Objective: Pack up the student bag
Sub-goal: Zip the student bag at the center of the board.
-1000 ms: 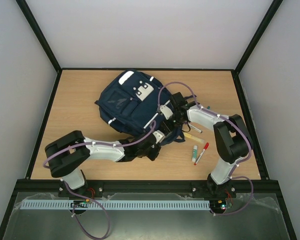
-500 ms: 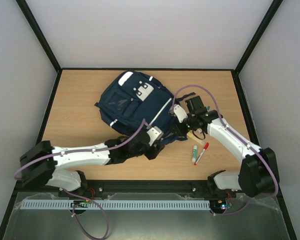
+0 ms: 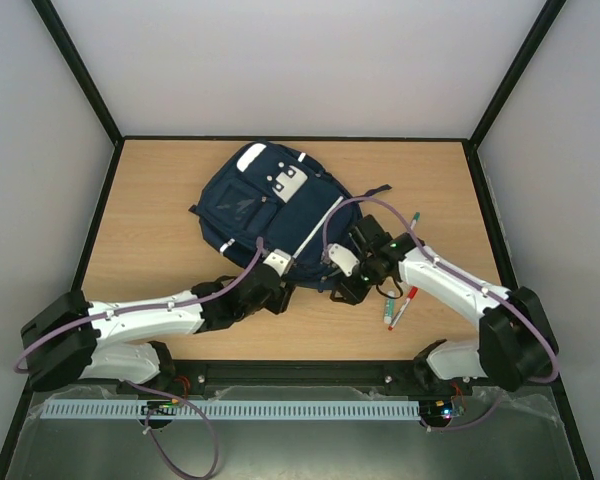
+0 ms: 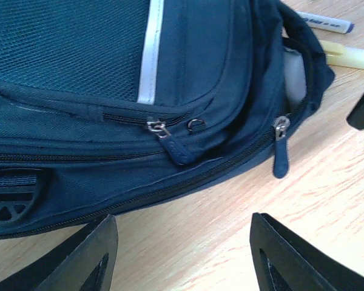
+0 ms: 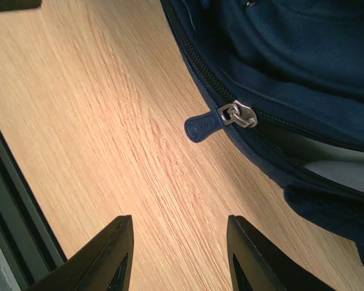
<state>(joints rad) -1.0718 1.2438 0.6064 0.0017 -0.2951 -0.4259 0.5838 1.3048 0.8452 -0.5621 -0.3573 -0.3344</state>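
Backing both arms off the student bag (image 3: 270,205): spreading left fingers (image 4: 91,254) wide, keeping right fingers (image 5: 118,254) parted, empty, near the zip pull (image 5: 203,128); still leaving pens (image 3: 390,308) on the worktop (image 3: 160,200).

A robotics lab cell: wooden table (image 3: 160,200) boxed in by plain white walls (image 3: 300,60) and black frame (image 3: 80,70).
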